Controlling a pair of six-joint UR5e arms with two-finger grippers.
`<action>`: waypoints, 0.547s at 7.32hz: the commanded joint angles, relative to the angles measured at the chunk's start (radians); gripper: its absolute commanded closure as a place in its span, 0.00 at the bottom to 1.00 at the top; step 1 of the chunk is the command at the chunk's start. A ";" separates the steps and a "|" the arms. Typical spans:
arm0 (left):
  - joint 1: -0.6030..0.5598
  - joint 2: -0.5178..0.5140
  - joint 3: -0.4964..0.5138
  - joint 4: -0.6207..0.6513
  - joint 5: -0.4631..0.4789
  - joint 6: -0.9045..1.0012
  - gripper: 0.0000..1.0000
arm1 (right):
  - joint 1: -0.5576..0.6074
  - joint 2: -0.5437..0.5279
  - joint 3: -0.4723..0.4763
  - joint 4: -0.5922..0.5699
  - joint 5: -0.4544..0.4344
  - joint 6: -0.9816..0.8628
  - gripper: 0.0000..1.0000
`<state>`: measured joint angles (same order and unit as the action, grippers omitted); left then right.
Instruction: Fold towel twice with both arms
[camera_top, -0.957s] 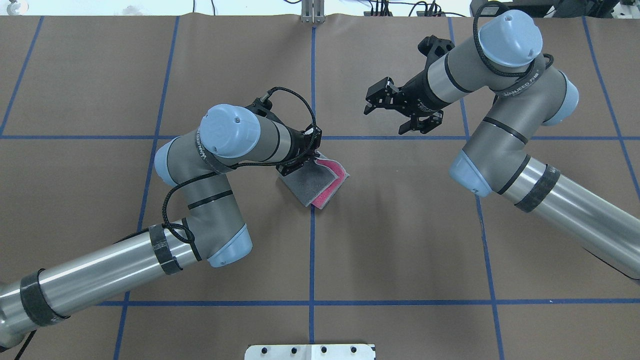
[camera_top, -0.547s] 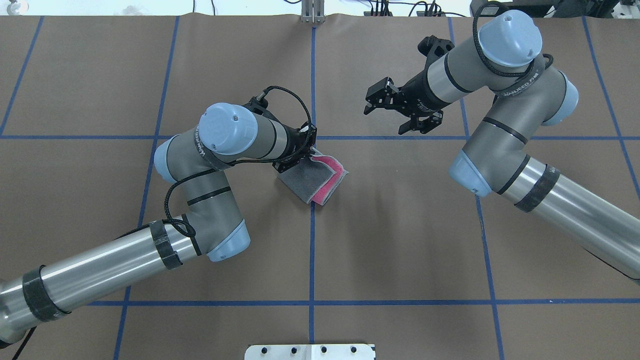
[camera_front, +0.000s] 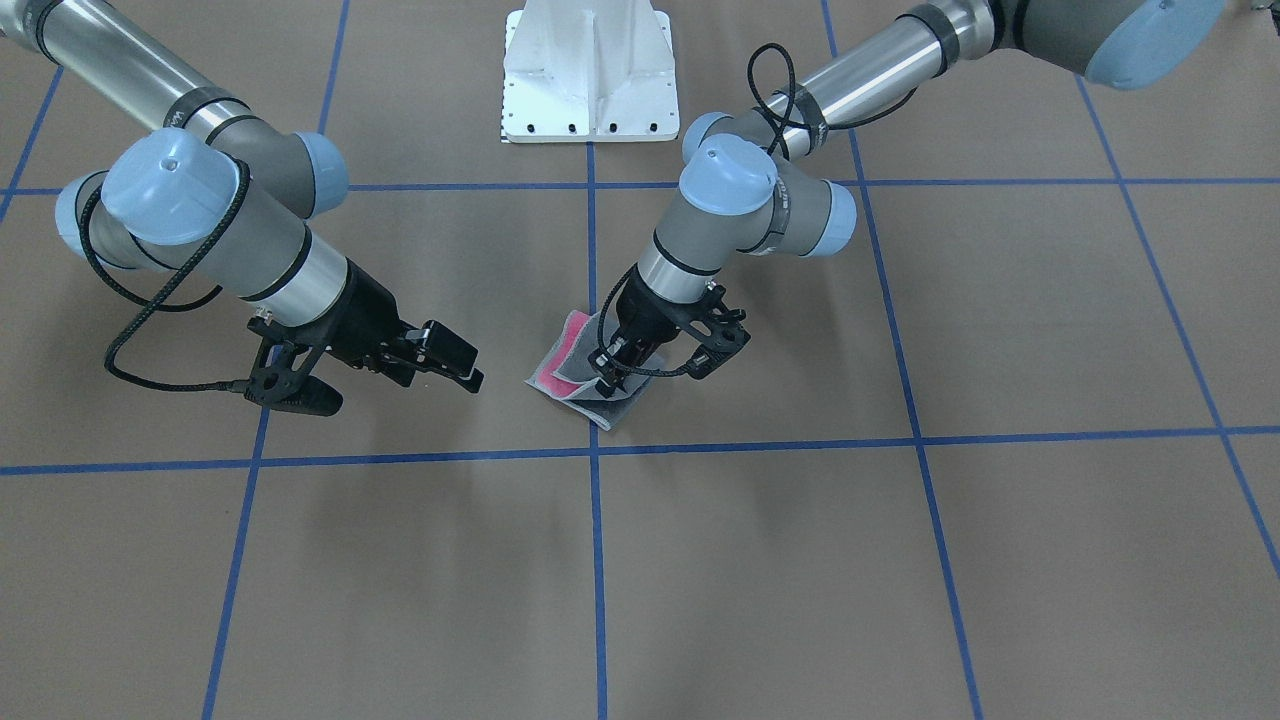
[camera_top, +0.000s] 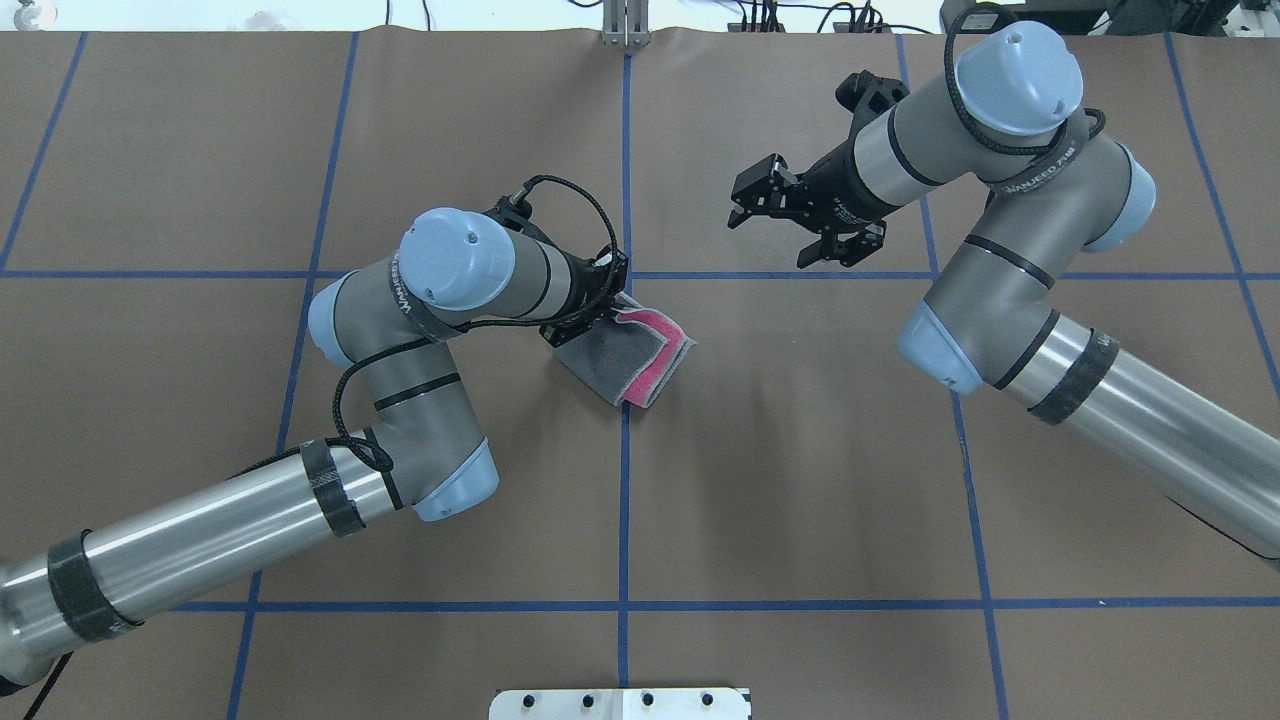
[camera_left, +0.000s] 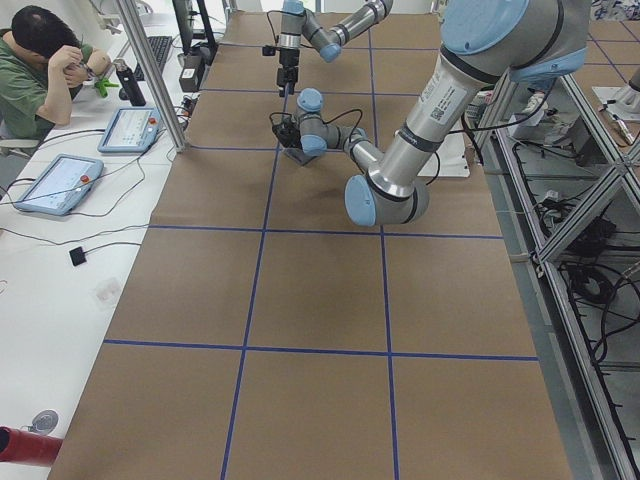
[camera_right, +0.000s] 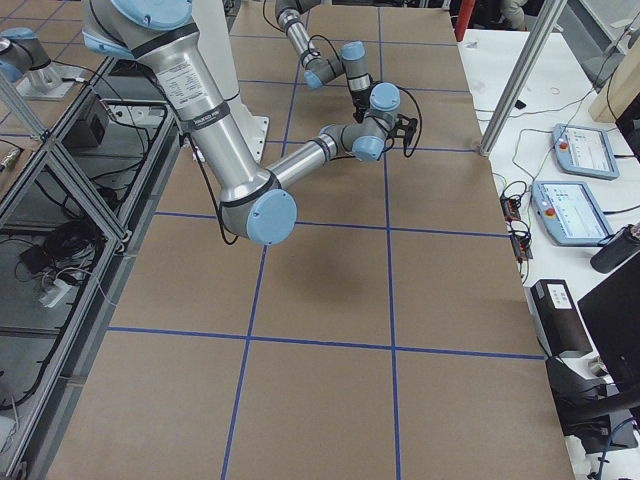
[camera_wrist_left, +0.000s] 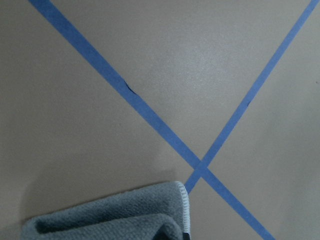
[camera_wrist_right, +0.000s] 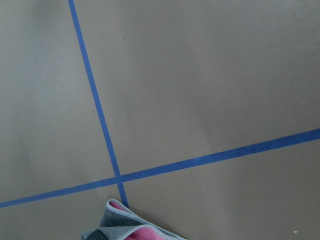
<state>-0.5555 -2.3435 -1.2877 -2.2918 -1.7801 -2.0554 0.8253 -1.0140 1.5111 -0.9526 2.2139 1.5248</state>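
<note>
Grey-face-up towel (camera_top: 622, 352) lies folded on counter (camera_top: 800, 450), just robot-side of the central tape crossing (camera_top: 626, 275). Pink shows along the edge nearest the right arm (camera_top: 1010, 80). Left arm (camera_top: 460, 260) sits low at the towel's opposite corner, left jaws closed. Right arm hovers well apart, right jaws apart.

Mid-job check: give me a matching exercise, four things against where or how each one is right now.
Things:
1. towel
2. left claw
3. right claw
4. white base

Places or states:
A. open, over bare table, apart from the towel
B. folded, grey over pink
C. at the towel's edge
D. at the table's edge by the robot

Pairs: 1-B, 2-C, 3-A, 4-D
</note>
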 joint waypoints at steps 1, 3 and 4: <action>0.000 -0.008 0.001 0.000 0.004 0.003 0.00 | 0.000 0.000 0.000 0.000 0.000 -0.002 0.00; -0.030 -0.031 0.001 0.000 -0.001 0.001 0.00 | 0.000 0.003 0.000 -0.002 -0.002 -0.002 0.00; -0.055 -0.033 -0.001 0.002 -0.007 0.007 0.00 | -0.002 0.006 0.000 0.000 -0.006 -0.002 0.00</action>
<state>-0.5826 -2.3676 -1.2872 -2.2915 -1.7812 -2.0525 0.8248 -1.0113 1.5110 -0.9532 2.2115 1.5233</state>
